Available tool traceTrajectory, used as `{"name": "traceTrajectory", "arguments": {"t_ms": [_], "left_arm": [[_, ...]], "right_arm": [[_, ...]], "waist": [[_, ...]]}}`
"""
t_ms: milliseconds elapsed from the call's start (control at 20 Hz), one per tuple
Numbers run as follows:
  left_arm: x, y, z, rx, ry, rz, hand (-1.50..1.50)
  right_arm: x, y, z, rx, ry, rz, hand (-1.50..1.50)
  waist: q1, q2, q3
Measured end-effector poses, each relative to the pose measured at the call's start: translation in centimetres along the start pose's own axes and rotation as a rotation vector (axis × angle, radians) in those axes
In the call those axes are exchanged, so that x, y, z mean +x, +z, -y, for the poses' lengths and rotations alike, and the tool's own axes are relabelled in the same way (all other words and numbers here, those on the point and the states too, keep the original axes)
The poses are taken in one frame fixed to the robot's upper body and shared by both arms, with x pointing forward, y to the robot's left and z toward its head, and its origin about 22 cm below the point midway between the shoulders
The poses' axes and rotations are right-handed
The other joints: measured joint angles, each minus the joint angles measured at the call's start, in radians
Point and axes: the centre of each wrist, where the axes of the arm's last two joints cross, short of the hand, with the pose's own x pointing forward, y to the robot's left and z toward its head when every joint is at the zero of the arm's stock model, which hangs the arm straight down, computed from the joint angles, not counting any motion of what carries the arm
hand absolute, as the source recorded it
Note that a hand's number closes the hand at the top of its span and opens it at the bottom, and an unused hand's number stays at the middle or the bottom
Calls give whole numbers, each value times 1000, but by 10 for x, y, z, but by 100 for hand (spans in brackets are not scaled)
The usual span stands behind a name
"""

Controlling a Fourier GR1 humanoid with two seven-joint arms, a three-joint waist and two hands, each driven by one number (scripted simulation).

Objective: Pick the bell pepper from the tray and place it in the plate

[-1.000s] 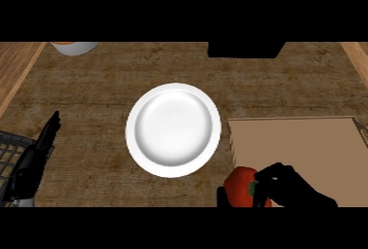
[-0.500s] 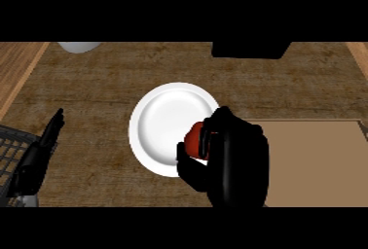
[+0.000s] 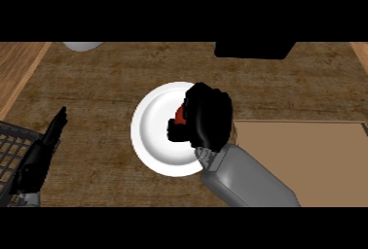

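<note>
We see the right robot hand (image 3: pixel 205 116) over the right half of the white plate (image 3: pixel 152 141), fingers curled round the bell pepper (image 3: pixel 180 115). Only a red sliver shows between thumb and fingers, so we cannot tell which way its stem points or how its long axis runs. We cannot tell either whether it touches the plate. The grey forearm (image 3: pixel 248 180) comes in from lower right, crossing the plate's rim and the corner of the brown tray (image 3: pixel 309 155), which sits just right of the plate. The left robot hand (image 3: pixel 45 148) rests at the left edge with fingers straight and pressed together, holding nothing, beside a wire rack (image 3: pixel 10 146). On the far desk (image 3: pixel 101 87) there is a dark box (image 3: pixel 255 48) and a white object (image 3: pixel 83 45), cut off.
</note>
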Motion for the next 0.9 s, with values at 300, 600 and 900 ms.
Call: {"name": "traceTrajectory", "arguments": {"t_ms": [300, 600, 900], "left_arm": [[3, -3, 2, -5, -1, 7, 0], [-1, 2, 6, -3, -3, 9, 0], [-5, 6, 2, 1, -5, -3, 0]], "right_arm": [[-11, -22, -27, 50, -113, -84, -150], [-19, -35, -51, 41, -178, -156, -150], [-19, -39, -55, -98, -332, -144, -150]], "waist": [[12, 4, 1], [14, 2, 1], [1, -3, 1]]}}
